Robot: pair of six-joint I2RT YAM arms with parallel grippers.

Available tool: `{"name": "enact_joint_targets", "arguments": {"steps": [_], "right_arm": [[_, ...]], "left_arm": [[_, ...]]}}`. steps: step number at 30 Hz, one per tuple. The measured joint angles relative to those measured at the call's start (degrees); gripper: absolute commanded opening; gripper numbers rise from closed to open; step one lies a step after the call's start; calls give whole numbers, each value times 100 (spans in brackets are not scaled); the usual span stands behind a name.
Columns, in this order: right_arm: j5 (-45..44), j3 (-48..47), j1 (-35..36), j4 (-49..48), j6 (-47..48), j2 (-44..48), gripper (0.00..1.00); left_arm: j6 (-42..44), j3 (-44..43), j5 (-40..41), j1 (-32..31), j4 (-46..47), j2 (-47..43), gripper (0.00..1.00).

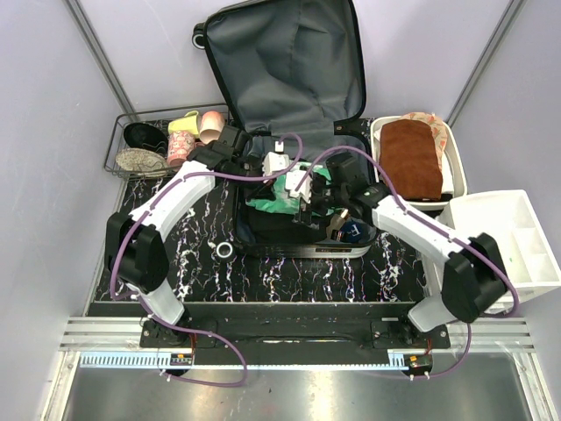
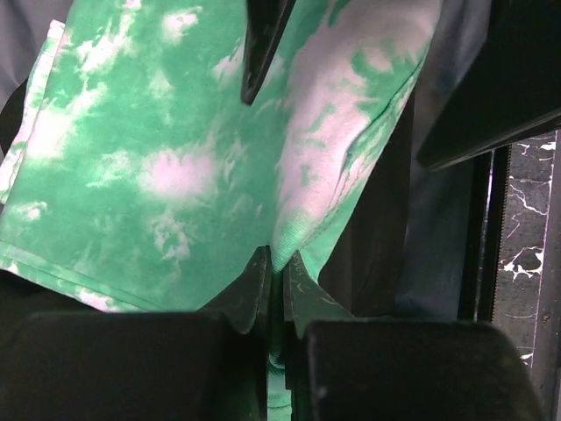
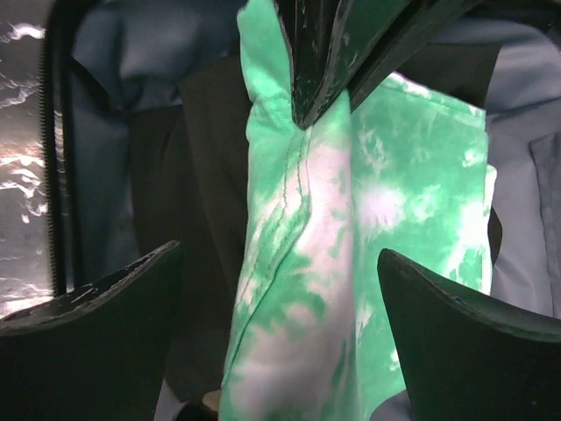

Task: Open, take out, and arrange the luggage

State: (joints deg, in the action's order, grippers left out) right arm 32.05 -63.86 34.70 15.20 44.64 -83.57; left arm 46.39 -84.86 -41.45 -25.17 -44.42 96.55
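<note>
Green cloth [image 2: 175, 175] edge nipped by left pincer [image 2: 276, 261].

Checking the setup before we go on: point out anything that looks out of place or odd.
Only a small ring lies by itself on the table, left of the suitcase. The green cloth is bunched, but only because the left end effector pinches it.

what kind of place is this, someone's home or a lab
Probably a robot lab cell, not a home: bare panel walls, arms bolted to a metal rail, and staged props: an open suitcase holding a green cloth, a basket of cups and bowls.
</note>
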Motion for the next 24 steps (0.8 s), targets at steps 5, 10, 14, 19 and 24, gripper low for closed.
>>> {"name": "enact_joint_targets", "arguments": {"steps": [5,10,14,19,24], "right_arm": [[-452,-232,120,122,452,-647,71],[-907,-634,149,415,826,-1019,10],[-1187,-855,144,496,1036,-1027,0],[-1204,-1126,-181,667,1222,-944,0],[-940,-1600,-1115,817,1641,-636,0]], "left_arm": [[-118,0,-83,66,39,0,0],[-256,-28,-138,136,68,0,4],[-409,-116,-175,201,190,-2,52],[-1049,-313,-210,442,387,-103,92],[-1886,-365,-326,890,831,-472,99]]}}
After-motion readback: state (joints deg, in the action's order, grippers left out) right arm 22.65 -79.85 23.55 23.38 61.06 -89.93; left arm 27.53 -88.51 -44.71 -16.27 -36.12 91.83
